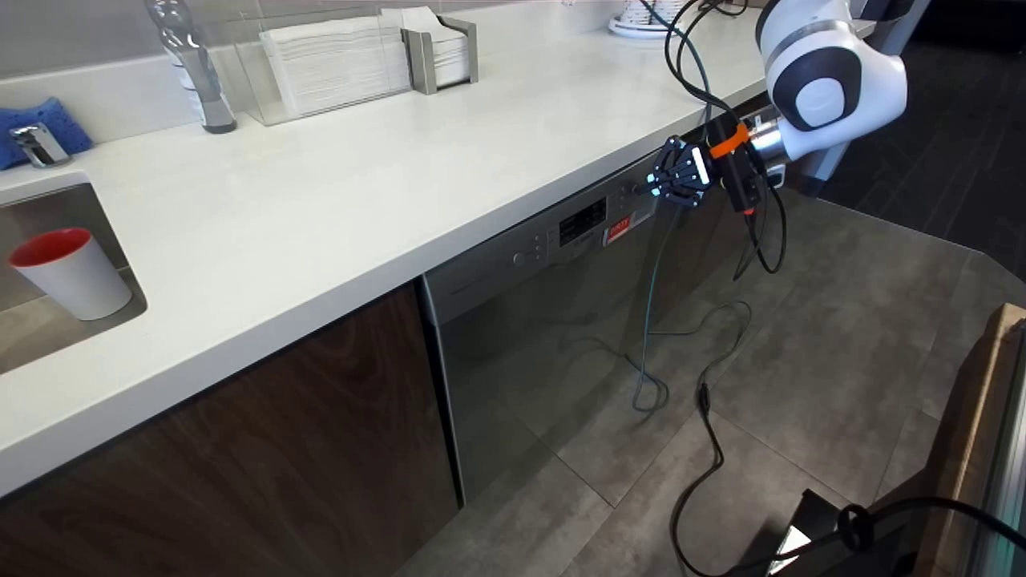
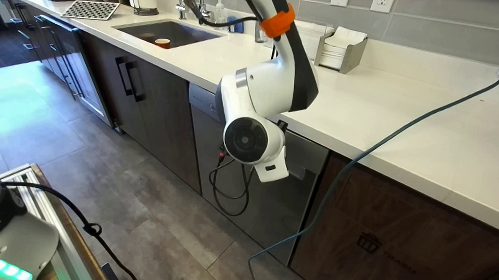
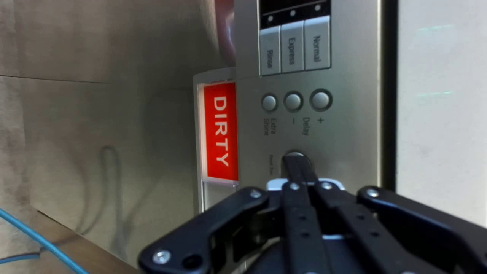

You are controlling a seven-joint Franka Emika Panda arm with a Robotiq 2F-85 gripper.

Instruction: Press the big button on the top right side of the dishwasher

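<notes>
The dishwasher has a grey brushed-steel front, seen in both exterior views (image 1: 537,344) (image 2: 291,203), with a narrow control strip that crosses the middle of the wrist view (image 3: 350,125). Its dark display (image 1: 583,222) sits mid-strip. The big round button (image 3: 295,153) is mostly hidden behind my fingertips; only its upper rim shows. My gripper (image 3: 299,163) is shut, fingertips together with nothing between them. The tips overlap the button in the wrist view; I cannot tell whether they press it. In an exterior view the gripper (image 1: 646,187) meets the strip's right part. The arm hides it in the remaining view.
A white countertop (image 1: 337,208) overhangs just above the strip. A red DIRTY sign (image 3: 221,131) and small round buttons (image 3: 293,101) are beside the tips. A blue-green cable (image 2: 383,141) and black cables hang near the arm. Dark wooden cabinets (image 1: 240,449) flank the dishwasher.
</notes>
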